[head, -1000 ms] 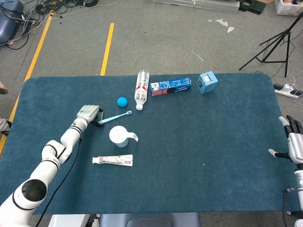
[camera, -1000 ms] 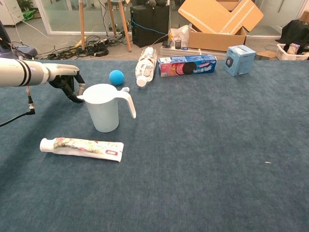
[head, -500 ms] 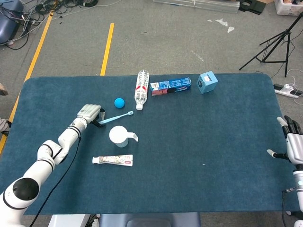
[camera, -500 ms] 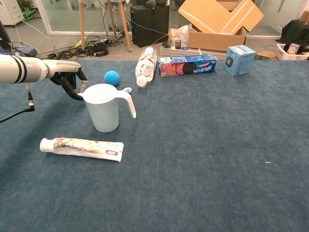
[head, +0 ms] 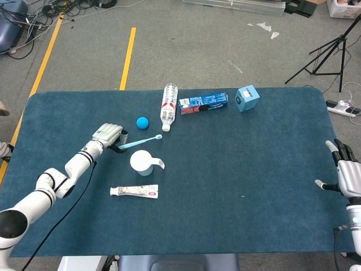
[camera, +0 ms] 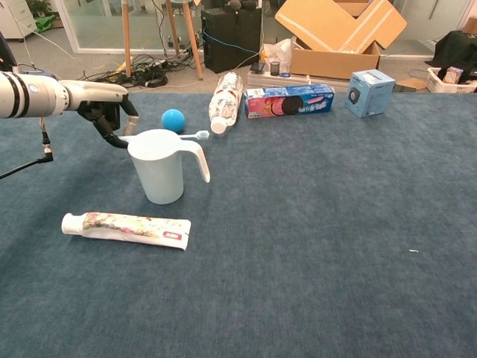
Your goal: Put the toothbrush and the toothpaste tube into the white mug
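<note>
Blue tabletop point(head: 237, 169) on a grey workshop floor. Left robot hand point(head: 108, 135), fingers curled, pinches the handle end of the toothbrush point(head: 141, 141), which runs level, bristles rightward, just behind the mug point(camera: 162, 165). Step in hand, apparently: toothbrush first. Next move calls for tipping it upright over the mug's mouth. The tube point(head: 134, 191) lies in front of the mug, untouched. Right robot hand point(head: 345, 175), at the right edge, is spread and holds nothing.

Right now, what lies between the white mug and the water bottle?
In the head view, only the toothbrush crosses that stretch, held by the left robot hand, its head near the water bottle cap, beyond the white mug.
</note>
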You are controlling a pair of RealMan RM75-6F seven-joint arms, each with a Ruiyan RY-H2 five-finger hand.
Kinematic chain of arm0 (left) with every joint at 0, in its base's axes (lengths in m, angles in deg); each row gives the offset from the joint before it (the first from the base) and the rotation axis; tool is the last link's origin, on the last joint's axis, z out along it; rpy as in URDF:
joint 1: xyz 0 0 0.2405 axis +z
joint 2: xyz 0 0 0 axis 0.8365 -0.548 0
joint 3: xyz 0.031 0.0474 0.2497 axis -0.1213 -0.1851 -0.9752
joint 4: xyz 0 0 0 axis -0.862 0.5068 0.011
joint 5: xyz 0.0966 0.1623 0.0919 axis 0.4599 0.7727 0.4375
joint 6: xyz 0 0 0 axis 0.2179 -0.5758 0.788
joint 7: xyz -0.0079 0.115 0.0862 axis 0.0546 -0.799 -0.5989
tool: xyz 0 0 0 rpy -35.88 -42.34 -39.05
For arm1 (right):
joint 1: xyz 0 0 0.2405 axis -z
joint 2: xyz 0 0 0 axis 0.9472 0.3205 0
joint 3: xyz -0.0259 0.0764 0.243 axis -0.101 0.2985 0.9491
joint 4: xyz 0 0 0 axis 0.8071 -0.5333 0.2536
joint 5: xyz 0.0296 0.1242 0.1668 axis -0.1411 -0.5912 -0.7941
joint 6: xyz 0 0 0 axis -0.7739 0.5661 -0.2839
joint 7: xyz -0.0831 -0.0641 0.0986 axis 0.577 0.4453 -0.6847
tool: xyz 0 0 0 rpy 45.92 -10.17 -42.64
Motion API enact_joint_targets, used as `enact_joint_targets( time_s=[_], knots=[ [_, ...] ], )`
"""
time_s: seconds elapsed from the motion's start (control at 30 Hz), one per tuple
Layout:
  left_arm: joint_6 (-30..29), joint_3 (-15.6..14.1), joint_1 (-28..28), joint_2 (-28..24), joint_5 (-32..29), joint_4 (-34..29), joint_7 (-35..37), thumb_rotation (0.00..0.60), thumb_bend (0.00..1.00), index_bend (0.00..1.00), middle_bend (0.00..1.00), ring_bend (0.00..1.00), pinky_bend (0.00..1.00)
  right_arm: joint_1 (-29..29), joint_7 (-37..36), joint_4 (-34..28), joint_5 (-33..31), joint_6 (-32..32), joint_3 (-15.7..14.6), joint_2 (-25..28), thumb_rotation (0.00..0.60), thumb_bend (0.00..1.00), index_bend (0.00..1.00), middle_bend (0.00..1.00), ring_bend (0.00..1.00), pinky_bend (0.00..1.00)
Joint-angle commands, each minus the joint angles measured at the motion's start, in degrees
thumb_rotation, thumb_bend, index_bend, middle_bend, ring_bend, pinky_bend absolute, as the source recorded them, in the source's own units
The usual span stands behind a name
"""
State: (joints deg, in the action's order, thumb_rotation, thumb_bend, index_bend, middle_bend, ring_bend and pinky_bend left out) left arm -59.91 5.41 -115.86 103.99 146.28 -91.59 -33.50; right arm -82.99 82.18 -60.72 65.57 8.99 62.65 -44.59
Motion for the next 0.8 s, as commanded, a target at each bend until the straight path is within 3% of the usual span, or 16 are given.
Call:
enact_joint_targets(
  time_s=[0.03,0.43,0.8],
  knots=[
    [-1.2,1.34,0.72,-3.19,-2.1,-4.52,-4.39,0.6,0.4,0.61,1.0,1.0,1.0,0.1,0.07,-0.33,0.41,-0.32,-0.15,0.07,0.6,0.01,0.11,0.02,0.01,0.4],
    [-6.05,5.13,4.06,-15.27,-10.87,-22.76,-21.69,0.6,0.4,0.61,1.0,1.0,1.0,0.24,0.25,-1.61,2.3,-1.04,-0.92,0.24,0.6,0.01,0.11,0.02,0.01,0.4],
    [-9.88,6.37,6.21,-25.59,-19.28,-39.09,-35.04,0.6,0.4,0.62,1.0,1.0,1.0,0.33,0.54,-2.68,4.14,-1.63,-1.75,0.24,0.6,0.01,0.11,0.02,0.01,0.4]
  ],
)
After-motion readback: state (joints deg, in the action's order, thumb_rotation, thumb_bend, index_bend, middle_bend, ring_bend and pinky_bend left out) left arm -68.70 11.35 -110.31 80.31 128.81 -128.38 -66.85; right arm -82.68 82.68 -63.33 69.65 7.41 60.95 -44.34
